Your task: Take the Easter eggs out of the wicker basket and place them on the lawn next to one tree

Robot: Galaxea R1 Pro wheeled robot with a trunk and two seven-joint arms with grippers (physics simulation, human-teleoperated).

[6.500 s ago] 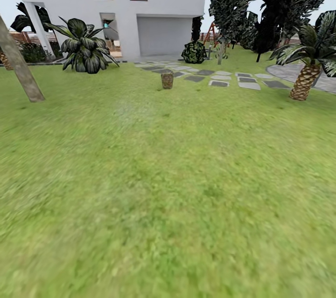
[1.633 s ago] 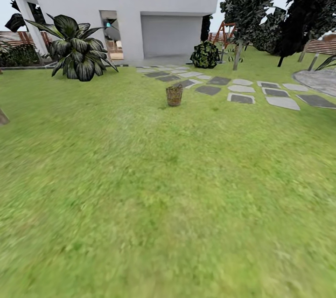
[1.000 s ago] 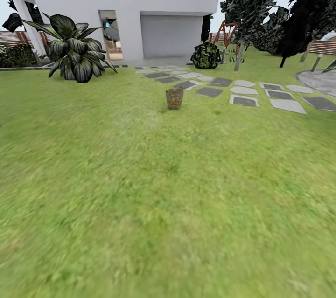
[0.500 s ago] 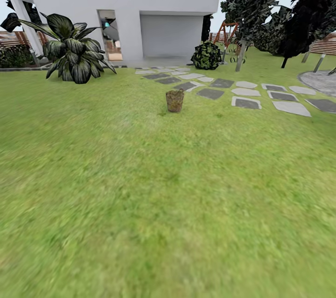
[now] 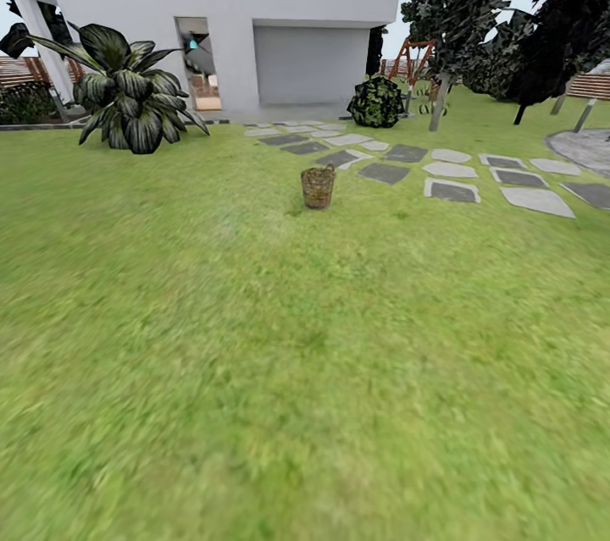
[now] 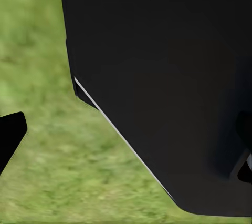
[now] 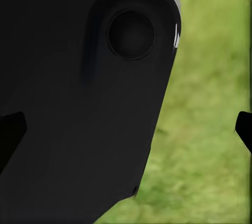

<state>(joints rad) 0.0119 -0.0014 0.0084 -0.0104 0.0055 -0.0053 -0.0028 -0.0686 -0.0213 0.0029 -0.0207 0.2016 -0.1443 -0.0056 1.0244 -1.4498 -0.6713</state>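
The wicker basket (image 5: 318,187) stands upright on the lawn (image 5: 280,355) in the middle distance of the head view, close to the grey stepping stones. The eggs are hidden at this distance, and the weave shows nothing yellow. The thick-trunked tree is out of view. In the left wrist view my left gripper (image 6: 126,137) has its dark fingertips (image 6: 10,135) at opposite picture edges, open and empty, with a black part of my body and grass behind. My right gripper (image 7: 128,129) is open the same way, its fingertips (image 7: 244,129) wide apart.
Grey stepping-stone slabs (image 5: 453,190) run right of the basket towards the white house (image 5: 288,8). A broad-leaved plant (image 5: 131,92) stands back left, a round bush (image 5: 377,101) and a thin-trunked dark tree (image 5: 439,101) behind. Open grass lies between me and the basket.
The whole head view has shifted as I roll forward: the basket, house and slabs look slightly larger and lower. The leaning trunk and palm seen 6.5 s ago are out of frame.
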